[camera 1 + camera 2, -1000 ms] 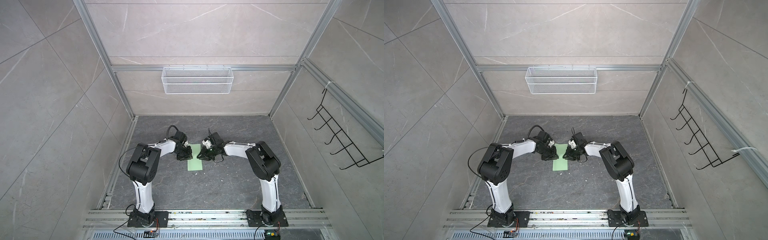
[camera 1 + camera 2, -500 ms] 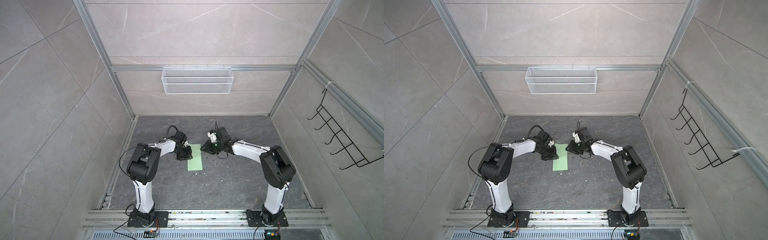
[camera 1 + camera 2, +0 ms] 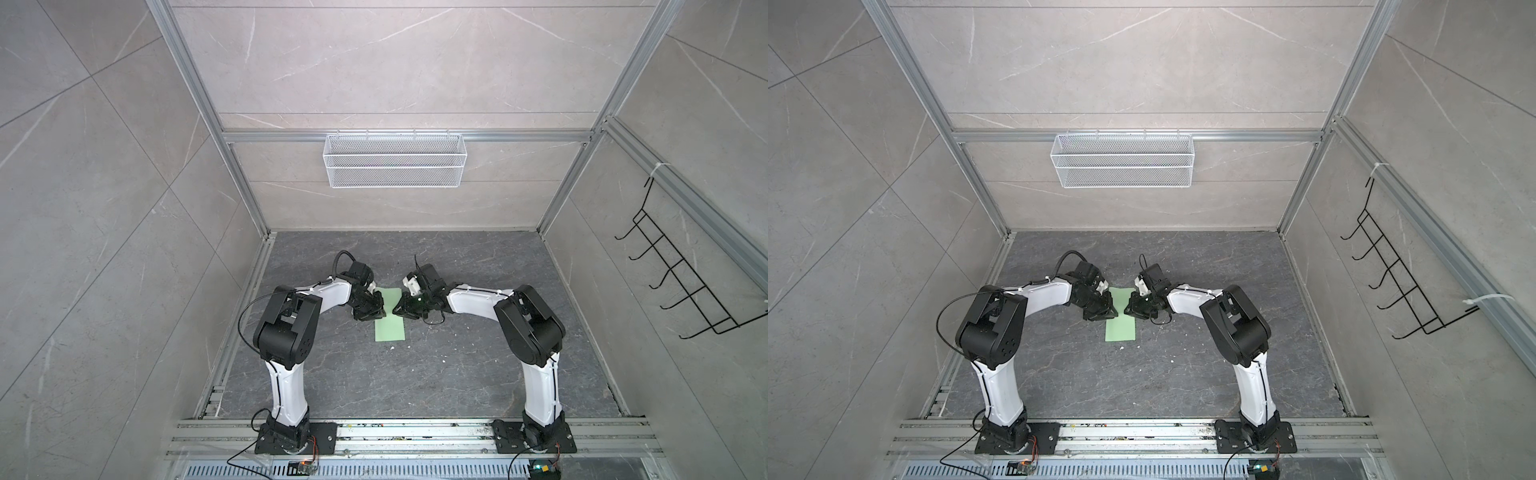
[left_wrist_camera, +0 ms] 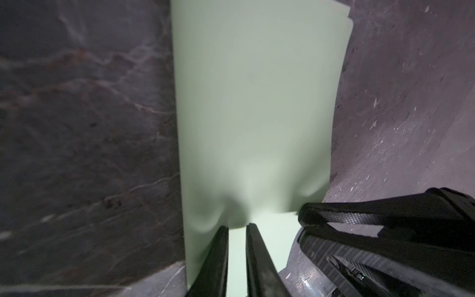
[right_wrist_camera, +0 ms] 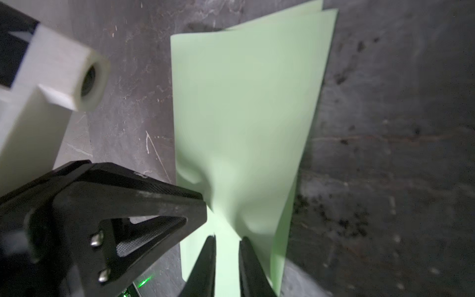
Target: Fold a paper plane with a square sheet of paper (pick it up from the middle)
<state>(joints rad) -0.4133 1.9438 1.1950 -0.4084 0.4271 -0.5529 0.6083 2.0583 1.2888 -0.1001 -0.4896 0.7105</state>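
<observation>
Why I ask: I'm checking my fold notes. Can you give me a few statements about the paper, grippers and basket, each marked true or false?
1. The paper sheet lies on the table as a doubled rectangle. True.
2. It is already a pointed dart. False: it has square corners and no nose.
3. The left gripper and right gripper flank the sheet, one at each long edge. True.
4. The left gripper's jaws stand wide open. False: only a slim gap parts them.
5. The wire basket stands on the table. False: it hangs on the back wall.
</observation>
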